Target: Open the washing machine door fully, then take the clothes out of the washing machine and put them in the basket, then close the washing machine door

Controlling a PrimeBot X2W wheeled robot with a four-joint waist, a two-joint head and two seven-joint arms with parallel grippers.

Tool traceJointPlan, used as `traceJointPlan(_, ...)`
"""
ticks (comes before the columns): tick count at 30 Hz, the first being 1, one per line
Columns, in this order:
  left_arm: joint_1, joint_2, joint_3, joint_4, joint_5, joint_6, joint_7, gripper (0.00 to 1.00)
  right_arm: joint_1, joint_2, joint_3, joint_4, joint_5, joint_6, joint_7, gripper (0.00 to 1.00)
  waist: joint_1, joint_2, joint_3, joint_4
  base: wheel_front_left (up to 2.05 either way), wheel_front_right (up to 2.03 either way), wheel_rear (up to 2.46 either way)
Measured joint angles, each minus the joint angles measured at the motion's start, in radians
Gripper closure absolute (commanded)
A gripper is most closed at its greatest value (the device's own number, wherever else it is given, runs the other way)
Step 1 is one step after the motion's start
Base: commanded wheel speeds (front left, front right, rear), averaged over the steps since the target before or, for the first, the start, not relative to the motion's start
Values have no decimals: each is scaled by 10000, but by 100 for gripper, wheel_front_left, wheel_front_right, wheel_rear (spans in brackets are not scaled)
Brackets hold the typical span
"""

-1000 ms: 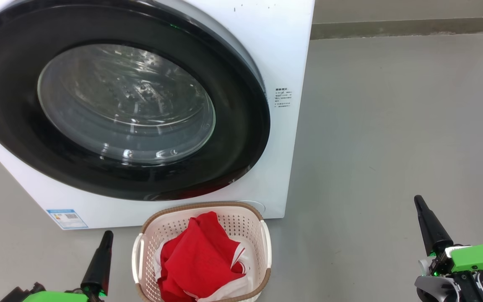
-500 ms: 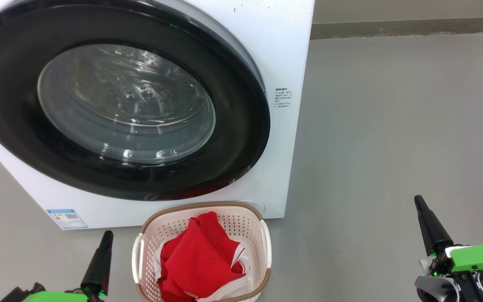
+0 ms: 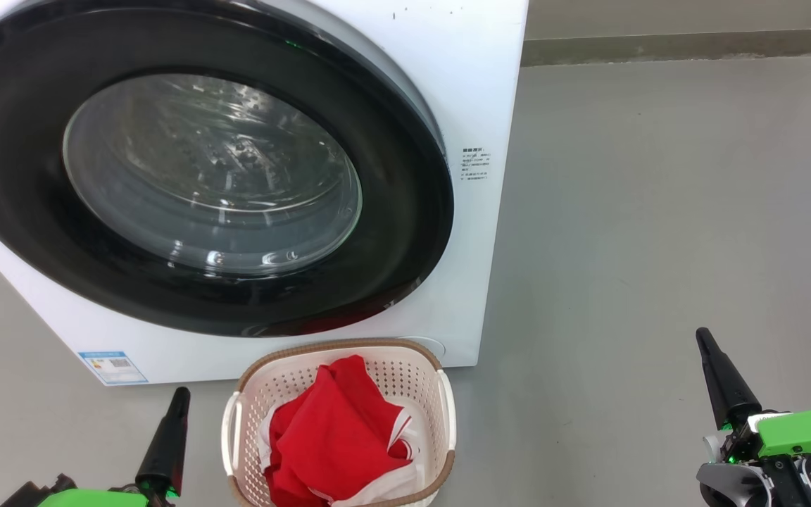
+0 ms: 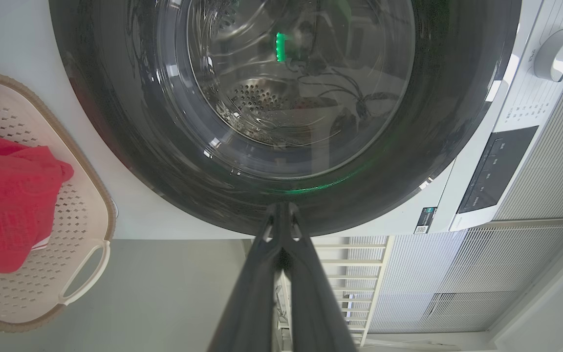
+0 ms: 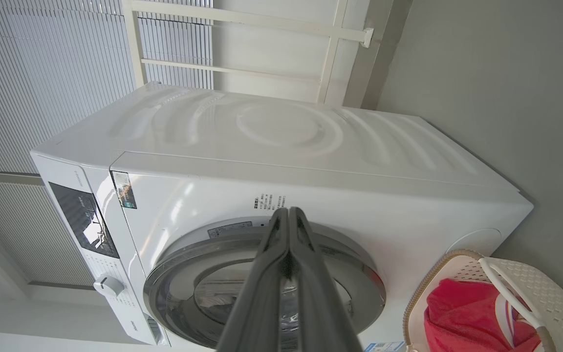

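The washing machine (image 3: 479,84) (image 5: 281,146) is a big white box with its round black-rimmed door (image 3: 391,232) (image 4: 457,112) (image 5: 359,288) lying flush against its front. Through the glass I see bare steel drum. On the floor before it stands the cream basket (image 3: 441,394) (image 4: 86,215) (image 5: 516,278), holding the red and white clothes (image 3: 338,436) (image 4: 8,210) (image 5: 462,318). My left gripper (image 3: 180,394) (image 4: 281,208) is shut and empty, low at the basket's left. Off to the right over bare floor, my right gripper (image 3: 701,336) (image 5: 287,211) is also shut and empty.
Grey floor (image 3: 659,211) stretches to the machine's right up to a wall skirting (image 3: 687,46). A control panel (image 4: 499,176) and a white knob (image 4: 560,54) are on the machine's front. White slatted blinds (image 5: 42,73) hang behind it.
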State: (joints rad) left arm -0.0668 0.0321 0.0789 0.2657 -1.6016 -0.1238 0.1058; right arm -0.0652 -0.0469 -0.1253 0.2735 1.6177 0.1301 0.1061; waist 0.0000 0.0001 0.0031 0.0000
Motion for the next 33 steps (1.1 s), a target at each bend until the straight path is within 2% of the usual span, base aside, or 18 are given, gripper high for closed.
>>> traceJointPlan(33, 0, 0, 0, 0, 0, 0, 0, 100, 0, 13, -15, 0, -2, 0, 2, 100, 0, 0, 0, 0, 0, 0, 0)
